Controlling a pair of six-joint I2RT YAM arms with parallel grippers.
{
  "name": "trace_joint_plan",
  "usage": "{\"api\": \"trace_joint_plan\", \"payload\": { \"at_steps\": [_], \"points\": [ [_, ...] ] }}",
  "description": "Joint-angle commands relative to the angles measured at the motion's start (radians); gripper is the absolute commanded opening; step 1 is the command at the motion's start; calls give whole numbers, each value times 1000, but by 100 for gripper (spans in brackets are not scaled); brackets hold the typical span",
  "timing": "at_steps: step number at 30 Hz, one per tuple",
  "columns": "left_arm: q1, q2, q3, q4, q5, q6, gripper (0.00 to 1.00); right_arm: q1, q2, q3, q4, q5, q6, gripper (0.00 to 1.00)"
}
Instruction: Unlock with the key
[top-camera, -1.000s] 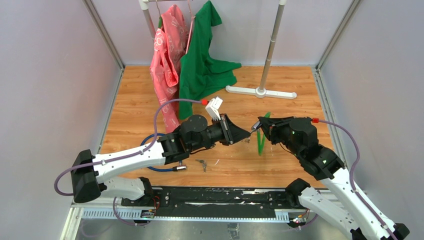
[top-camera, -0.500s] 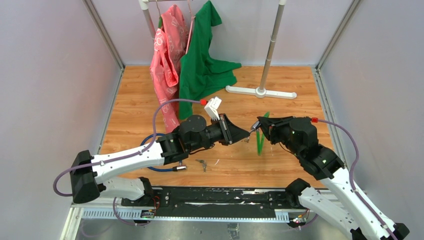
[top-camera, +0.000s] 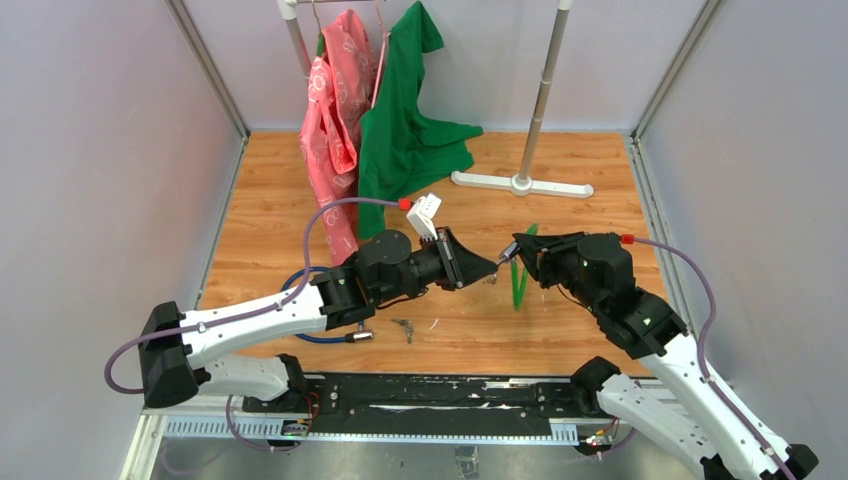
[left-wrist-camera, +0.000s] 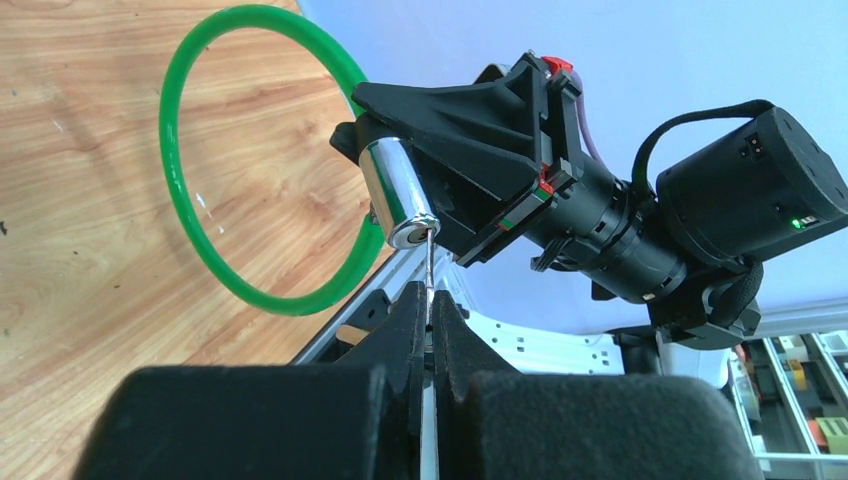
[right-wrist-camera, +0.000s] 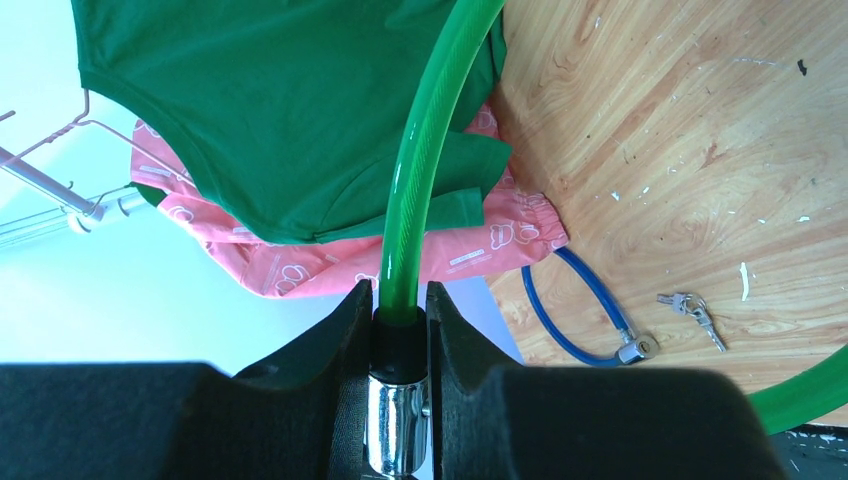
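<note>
Here the left claw (left-wrist-camera: 428, 300) is pinched narrow on a thin silver key (left-wrist-camera: 428, 262), whose blade stands up out of the gap between the two black fingers. The tip of the key meets the round end face of the lock barrel (left-wrist-camera: 398, 195), a short chrome cylinder just above the claw; how far the blade sits in the keyhole cannot be told. The right claw (right-wrist-camera: 398, 302) is clamped on that same barrel from the opposite side, its fingers pressed against both flanks of the chrome and the dark collar above it. A green cable (left-wrist-camera: 190, 130) runs out of the barrel and curves round in a wide loop over the wooden table (top-camera: 600, 180). From above, the two claws meet nose to nose at the barrel, held off the table. Well away from the barrel, towards the left arm's base, a blue cable lock (right-wrist-camera: 580, 310) lies on the wood with a small bunch of keys (right-wrist-camera: 690, 308) just beside it. Beyond the barrel hang a green shirt (right-wrist-camera: 260, 110) and a pink garment (right-wrist-camera: 300, 265).
</note>
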Motion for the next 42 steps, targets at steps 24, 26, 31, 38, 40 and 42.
{"api": "trace_joint_plan", "payload": {
  "at_steps": [24,26,31,38,40,42],
  "points": [
    [11,-23,26,-38,-9,33,0,15,11,-10,62,-16,-6,0],
    [11,-20,26,-37,-8,32,0,16,12,-10,64,-18,-4,0],
    [11,-15,19,-35,-8,21,0,16,7,-9,63,-11,-5,0],
    [11,-10,1,1,5,7,0,15,7,-10,68,-23,-4,0],
    [10,-10,1,0,3,5,0,15,6,-12,70,-26,-5,0],
    [11,-12,0,0,-1,4,0,16,3,-14,71,-26,-5,0]
  ]
}}
